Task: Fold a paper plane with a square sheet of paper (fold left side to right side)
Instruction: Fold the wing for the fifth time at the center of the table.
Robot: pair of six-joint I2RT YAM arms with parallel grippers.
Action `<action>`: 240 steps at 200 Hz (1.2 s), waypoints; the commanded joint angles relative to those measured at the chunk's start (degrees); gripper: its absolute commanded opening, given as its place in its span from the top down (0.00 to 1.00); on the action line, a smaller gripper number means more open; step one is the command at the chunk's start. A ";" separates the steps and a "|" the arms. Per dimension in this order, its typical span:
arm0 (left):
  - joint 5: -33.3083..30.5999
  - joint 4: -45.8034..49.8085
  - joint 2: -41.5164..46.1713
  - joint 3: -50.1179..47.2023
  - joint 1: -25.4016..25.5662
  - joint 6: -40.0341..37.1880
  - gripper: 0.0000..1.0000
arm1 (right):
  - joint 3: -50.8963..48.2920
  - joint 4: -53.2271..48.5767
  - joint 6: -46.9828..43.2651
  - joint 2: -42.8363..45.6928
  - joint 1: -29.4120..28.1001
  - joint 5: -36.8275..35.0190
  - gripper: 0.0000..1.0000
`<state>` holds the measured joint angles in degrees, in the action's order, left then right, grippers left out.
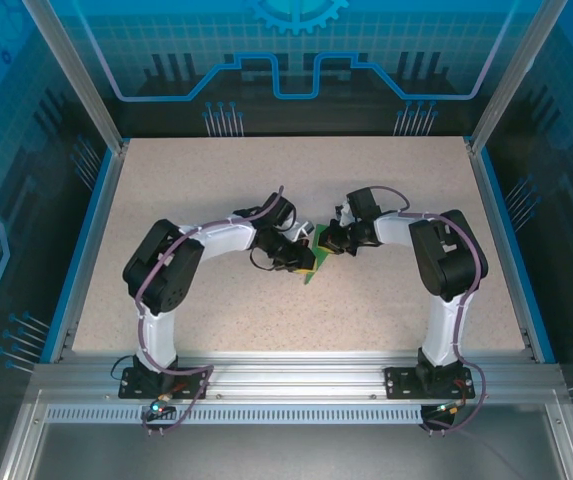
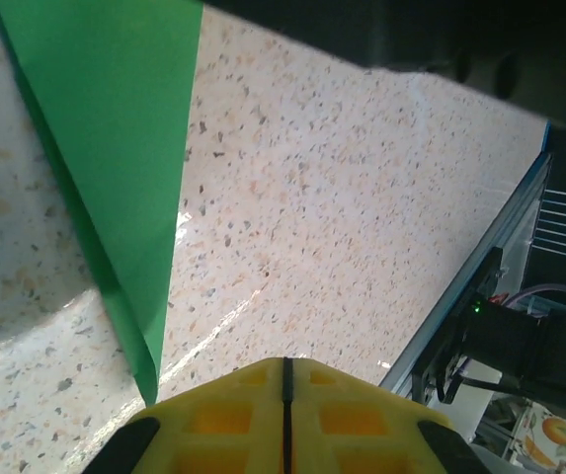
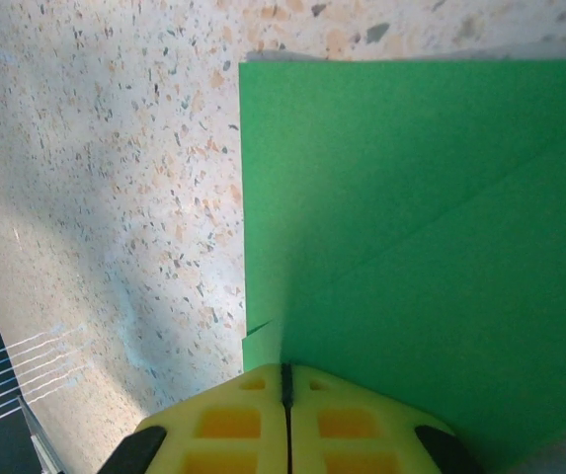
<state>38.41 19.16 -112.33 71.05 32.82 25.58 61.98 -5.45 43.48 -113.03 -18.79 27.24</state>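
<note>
Where the two arms bend in toward each other above the middle of the table (image 1: pixel 216 190), the overhead view has the left gripper (image 1: pixel 300 256) and the right gripper (image 1: pixel 330 240) almost nose to nose. The green sheet of paper (image 1: pixel 312 268) lies on the middle of the table right beneath them, with a small bright patch poking out toward the table's near edge. From up there the jaws are too small to read. At the left wrist, the yellow fingers (image 2: pixel 228 420) are pressed together low over the table, with only a thin dark seam between them. The sheet lies on the table as a long, narrowing wedge whose tip ends just beside one finger. Whether the tip touches it, I cannot tell. At the right wrist, that gripper's yellow fingers (image 3: pixel 347 425) are likewise closed tight, sitting over the sheet. Here the sheet lies flat on the table with one straight edge, a slanting crease across it and a small flap jutting from that edge close to the fingers. The green runs right up to the fingers, but I cannot tell whether any layer is caught between them.
</note>
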 commanded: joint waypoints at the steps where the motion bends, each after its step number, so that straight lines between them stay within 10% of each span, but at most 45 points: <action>1: 1.45 0.35 -1.90 -0.02 0.36 1.16 0.92 | -0.42 -3.50 -0.95 -3.16 -1.13 -3.41 0.94; 240: 0.32 1.60 -7.11 -0.02 -1.24 1.37 0.92 | 1.32 -8.25 -3.01 -3.47 -1.25 -5.89 0.93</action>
<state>38.20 19.40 -117.64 71.18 32.03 26.28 63.77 -7.97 41.71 -113.54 -19.27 26.17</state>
